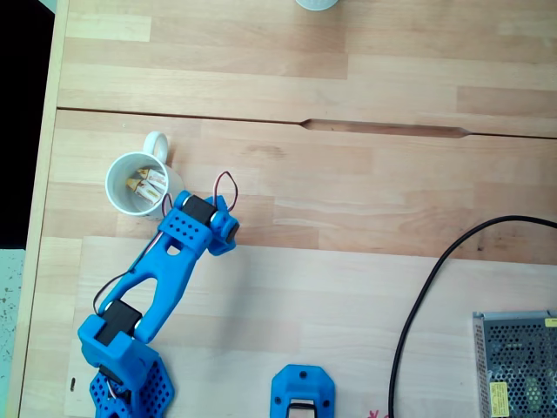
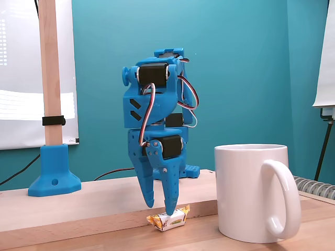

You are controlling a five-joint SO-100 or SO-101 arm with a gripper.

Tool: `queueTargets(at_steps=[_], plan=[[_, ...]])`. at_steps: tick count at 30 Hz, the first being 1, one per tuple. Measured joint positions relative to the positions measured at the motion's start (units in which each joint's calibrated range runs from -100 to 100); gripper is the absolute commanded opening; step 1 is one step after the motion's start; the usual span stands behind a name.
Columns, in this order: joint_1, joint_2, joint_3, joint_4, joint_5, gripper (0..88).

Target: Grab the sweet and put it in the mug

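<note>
Claw [image 2: 159, 206] hangs tips-down in a fixed view, jaws narrowly parted and holding nothing. One tip touches the tiny white-wrapped sweet with yellow-orange twisted ends [image 2: 168, 219], which lies flat on the wooden table [image 2: 78, 201], long axis left-right, just left of the white ceramic mug [image 2: 251, 193]; closing off-centre could flick it away. In a fixed view from above, the mug [image 1: 110, 187] sits beside the blue arm [image 1: 165, 261], with wrapped pieces [image 1: 150, 185] seemingly inside.

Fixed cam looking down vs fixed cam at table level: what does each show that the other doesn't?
Looking down: wrapped candy inside the mug, a black cable and a metal mesh box.
At table level: a sweet on the wood beside the mug, the open gripper just above it, a wooden post and a teal wall.
Both: the blue arm, the white mug, the wooden table.
</note>
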Motion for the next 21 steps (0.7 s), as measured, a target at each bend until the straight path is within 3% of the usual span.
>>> queueTargets(at_steps=[21], plan=[[0.0, 3.5, -4.8, 2.3, 0.0, 18.0]])
